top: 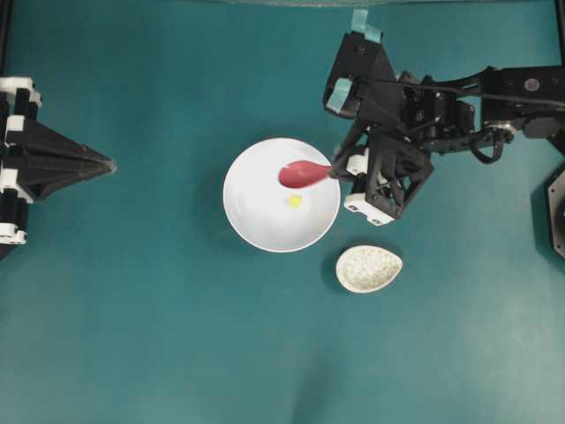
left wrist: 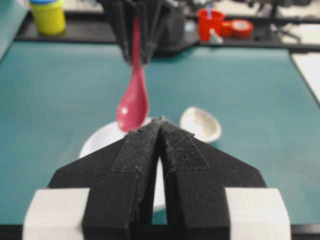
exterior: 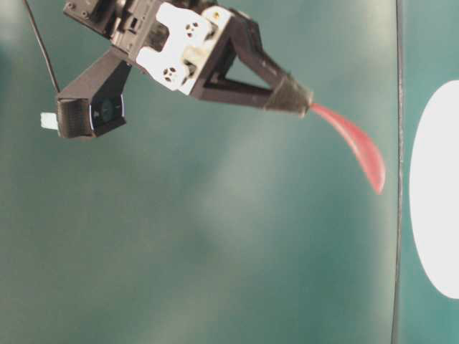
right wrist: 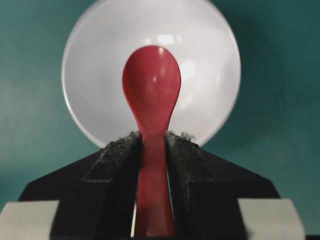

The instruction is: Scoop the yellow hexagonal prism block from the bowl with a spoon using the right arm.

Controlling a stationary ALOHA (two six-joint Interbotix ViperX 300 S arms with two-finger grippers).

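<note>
Overhead view: right pincer [top: 336, 173] grasps spoon [top: 303, 175] over bowl's [top: 252, 221] rim; left pincer [top: 108, 163] clenched, well apart.

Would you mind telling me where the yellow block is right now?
In the overhead view the yellow block lies inside the white bowl, right of its centre, just below the scoop of the spoon held by the right gripper.

Under me the teal worktop [top: 159, 336] spreads evenly lit, and along its far edge I see a black ledge [left wrist: 75, 31] with a yellow jar [left wrist: 48, 15] left and a red cup [left wrist: 210, 21] right.
</note>
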